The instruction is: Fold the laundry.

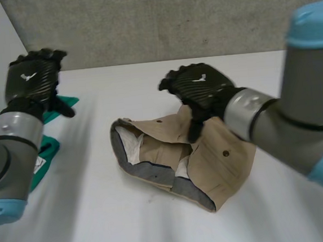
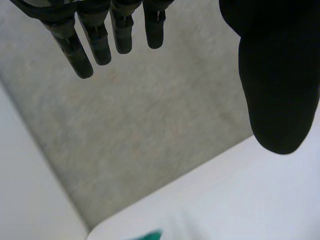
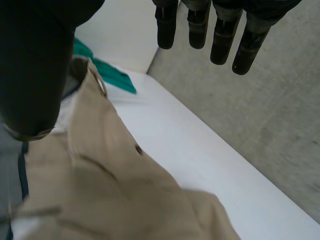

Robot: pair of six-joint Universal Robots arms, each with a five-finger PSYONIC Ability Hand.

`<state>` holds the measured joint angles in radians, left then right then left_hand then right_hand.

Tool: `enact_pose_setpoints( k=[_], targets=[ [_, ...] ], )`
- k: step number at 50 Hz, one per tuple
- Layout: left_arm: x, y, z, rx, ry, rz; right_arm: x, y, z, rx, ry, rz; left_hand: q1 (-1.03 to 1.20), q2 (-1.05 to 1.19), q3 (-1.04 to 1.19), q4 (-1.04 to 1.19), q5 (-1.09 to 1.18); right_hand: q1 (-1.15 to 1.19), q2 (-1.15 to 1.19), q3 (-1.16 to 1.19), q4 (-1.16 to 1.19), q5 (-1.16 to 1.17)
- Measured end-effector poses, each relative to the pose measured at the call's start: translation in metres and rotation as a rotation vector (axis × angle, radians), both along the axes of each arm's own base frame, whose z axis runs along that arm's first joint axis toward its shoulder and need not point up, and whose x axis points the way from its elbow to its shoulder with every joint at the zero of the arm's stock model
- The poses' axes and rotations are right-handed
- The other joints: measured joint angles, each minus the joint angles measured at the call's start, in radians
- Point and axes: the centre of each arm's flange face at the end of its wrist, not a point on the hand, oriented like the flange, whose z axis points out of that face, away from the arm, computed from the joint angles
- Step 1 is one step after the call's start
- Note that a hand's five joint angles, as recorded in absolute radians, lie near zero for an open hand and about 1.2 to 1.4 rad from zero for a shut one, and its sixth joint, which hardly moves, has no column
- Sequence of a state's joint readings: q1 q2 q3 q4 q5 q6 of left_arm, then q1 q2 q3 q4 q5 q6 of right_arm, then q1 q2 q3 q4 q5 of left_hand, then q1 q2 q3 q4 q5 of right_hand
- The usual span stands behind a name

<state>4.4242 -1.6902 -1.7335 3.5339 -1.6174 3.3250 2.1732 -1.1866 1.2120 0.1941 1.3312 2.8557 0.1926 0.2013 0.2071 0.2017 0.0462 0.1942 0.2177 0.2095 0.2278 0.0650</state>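
Observation:
A crumpled pair of tan shorts (image 1: 210,156) with a grey and white lining lies in the middle of the white table (image 1: 159,229). My right hand (image 1: 198,86) hovers just above the far edge of the shorts, open, with its thumb pointing down at the cloth. In the right wrist view the tan shorts (image 3: 115,195) lie under the palm and the straight fingers (image 3: 220,35) hold nothing. My left hand (image 1: 33,75) is raised at the table's left, open and empty, above a green garment (image 1: 48,148). Its fingers (image 2: 95,40) hang straight in the left wrist view.
The green garment lies flat by the table's left edge, with a white label showing; a corner of the green garment (image 3: 107,70) shows beyond the shorts. A grey wall (image 1: 169,18) stands behind the table. Bare table (image 3: 200,150) lies in front of the shorts.

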Motion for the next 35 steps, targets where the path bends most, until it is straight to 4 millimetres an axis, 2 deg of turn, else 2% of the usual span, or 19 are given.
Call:
enact_pose_setpoints(
  k=[2, 4, 6, 7, 9, 11, 16, 19, 22, 23, 25, 26, 30, 35],
  targets=[
    [0.009, -0.004, -0.005, 0.016, -0.004, 0.026, 0.009, 0.001, -0.003, 0.007, -0.024, 0.002, 0.000, 0.000, 0.000, 0.000, 0.000, 0.000, 0.000, 0.000, 0.000, 0.000],
    [0.021, -0.010, -0.012, 0.039, -0.011, 0.056, 0.027, 0.000, -0.012, 0.019, -0.073, -0.005, 0.000, 0.000, 0.000, 0.000, 0.000, 0.000, 0.000, 0.000, 0.000, 0.000],
    [0.025, -0.011, -0.015, 0.050, -0.013, 0.063, 0.033, -0.002, -0.016, 0.024, -0.085, -0.013, 0.000, 0.000, 0.000, 0.000, 0.000, 0.000, 0.000, 0.000, 0.000, 0.000],
    [0.029, -0.013, -0.019, 0.062, -0.016, 0.068, 0.043, -0.007, -0.025, 0.029, -0.100, -0.028, 0.000, 0.000, 0.000, 0.000, 0.000, 0.000, 0.000, 0.000, 0.000, 0.000],
    [0.032, -0.013, -0.021, 0.070, -0.017, 0.069, 0.045, -0.009, -0.029, 0.030, -0.102, -0.034, 0.000, 0.000, 0.000, 0.000, 0.000, 0.000, 0.000, 0.000, 0.000, 0.000],
    [0.033, -0.013, -0.024, 0.080, -0.018, 0.067, 0.057, -0.018, -0.048, 0.038, -0.095, -0.063, 0.000, 0.000, 0.000, 0.000, 0.000, 0.000, 0.000, 0.000, 0.000, 0.000],
    [0.033, -0.012, -0.026, 0.087, -0.018, 0.059, 0.069, -0.028, -0.075, 0.049, -0.064, -0.092, 0.000, 0.000, 0.000, 0.000, 0.000, 0.040, 0.057, 0.064, 0.041, 0.039],
    [0.031, -0.011, -0.026, 0.088, -0.018, 0.053, 0.072, -0.031, -0.087, 0.054, -0.046, -0.096, 0.000, 0.000, 0.000, 0.000, 0.000, 0.255, 0.305, 0.314, 0.286, 0.253],
    [0.030, -0.011, -0.025, 0.085, -0.017, 0.047, 0.074, -0.033, -0.096, 0.059, -0.026, -0.095, 0.000, 0.000, 0.000, 0.000, 0.000, 0.310, 0.364, 0.371, 0.351, 0.312],
    [0.029, -0.011, -0.025, 0.083, -0.017, 0.045, 0.074, -0.033, -0.098, 0.061, -0.021, -0.094, 0.000, 0.000, 0.000, 0.000, 0.000, 0.601, 0.728, 0.713, 0.695, 0.643],
    [0.028, -0.011, -0.024, 0.079, -0.016, 0.041, 0.072, -0.033, -0.096, 0.063, -0.017, -0.091, 0.000, 0.000, 0.000, 0.000, 0.000, 0.743, 0.928, 0.922, 0.908, 0.866],
    [0.028, -0.010, -0.023, 0.078, -0.016, 0.040, 0.071, -0.033, -0.094, 0.063, -0.017, -0.089, 0.000, 0.000, 0.000, 0.000, 0.000, 0.757, 0.946, 0.943, 0.930, 0.889],
    [0.023, -0.009, -0.022, 0.073, -0.016, 0.027, 0.063, -0.035, -0.076, 0.051, -0.030, -0.085, 0.000, 0.000, 0.000, 0.000, 0.000, 0.768, 0.956, 0.970, 0.957, 0.918],
    [0.017, -0.008, -0.023, 0.071, -0.019, 0.008, 0.045, -0.043, -0.043, -0.002, -0.053, -0.098, 0.000, 0.000, 0.000, 0.000, 0.000, 0.768, 0.956, 0.970, 0.957, 0.922]
  ],
)
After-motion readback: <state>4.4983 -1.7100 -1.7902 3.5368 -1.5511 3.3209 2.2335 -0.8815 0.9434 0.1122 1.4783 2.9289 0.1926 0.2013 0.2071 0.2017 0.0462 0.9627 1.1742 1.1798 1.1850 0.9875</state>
